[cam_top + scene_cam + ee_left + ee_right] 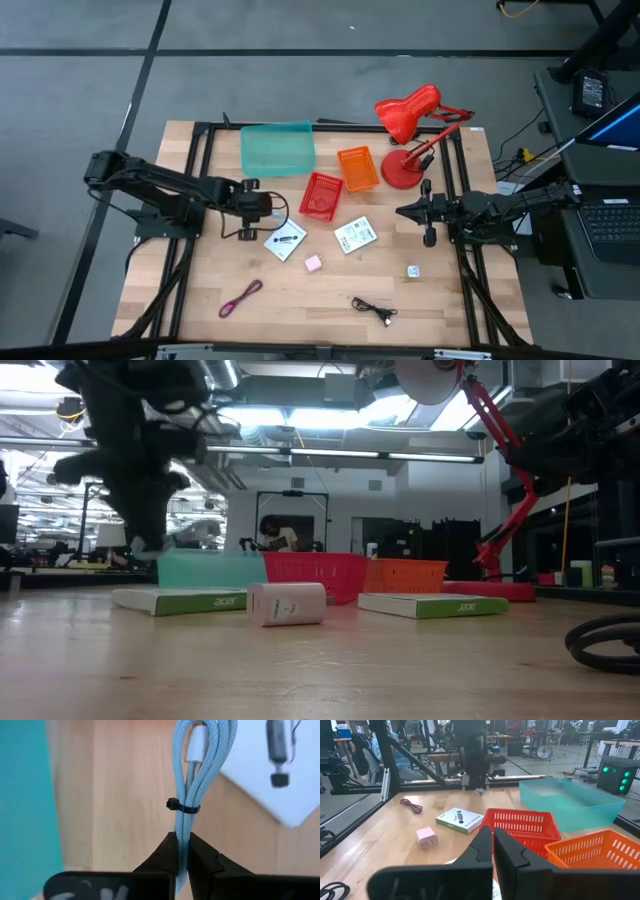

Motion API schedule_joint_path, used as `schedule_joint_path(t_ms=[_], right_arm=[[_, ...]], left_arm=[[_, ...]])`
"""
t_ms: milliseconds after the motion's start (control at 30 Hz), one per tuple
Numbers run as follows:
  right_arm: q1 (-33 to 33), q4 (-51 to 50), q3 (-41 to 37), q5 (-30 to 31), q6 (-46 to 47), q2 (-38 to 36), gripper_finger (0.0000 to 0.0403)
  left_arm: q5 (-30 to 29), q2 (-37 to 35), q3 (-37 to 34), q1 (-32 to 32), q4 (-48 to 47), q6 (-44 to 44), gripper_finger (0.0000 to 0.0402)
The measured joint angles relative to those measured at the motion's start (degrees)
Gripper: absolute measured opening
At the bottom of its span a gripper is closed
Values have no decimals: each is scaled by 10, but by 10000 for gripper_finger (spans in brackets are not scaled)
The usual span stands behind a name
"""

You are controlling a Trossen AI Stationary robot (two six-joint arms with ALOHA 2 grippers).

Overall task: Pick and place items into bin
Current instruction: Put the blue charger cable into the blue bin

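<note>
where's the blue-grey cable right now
In the left wrist view, the blue-grey cable is pinched in the left gripper, near the teal bin and a white packet.

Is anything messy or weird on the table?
Nothing looks spilled or broken. The left gripper is shut on the blue-grey cable. The two white packets lie askew, and the red basket sits tilted beside the orange basket.

A robotics lab: wooden table (330,290), equipment racks (612,772), seated person (272,532).

Blue-grey cable (196,775) zip-tied, pinched in left gripper (182,851); 2 white packets (353,235), pink cube (313,263) on table.
</note>
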Motion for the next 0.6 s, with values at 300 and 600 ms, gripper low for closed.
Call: schedule_joint_path(t_ms=[300, 600], right_arm=[[0, 0, 0, 0, 13, 0, 0], [0, -1, 0, 0, 28, 0, 0]], left_arm=[[2, -84, -5, 0, 76, 4, 16], [73, -104, -70, 14, 300, 84, 16]])
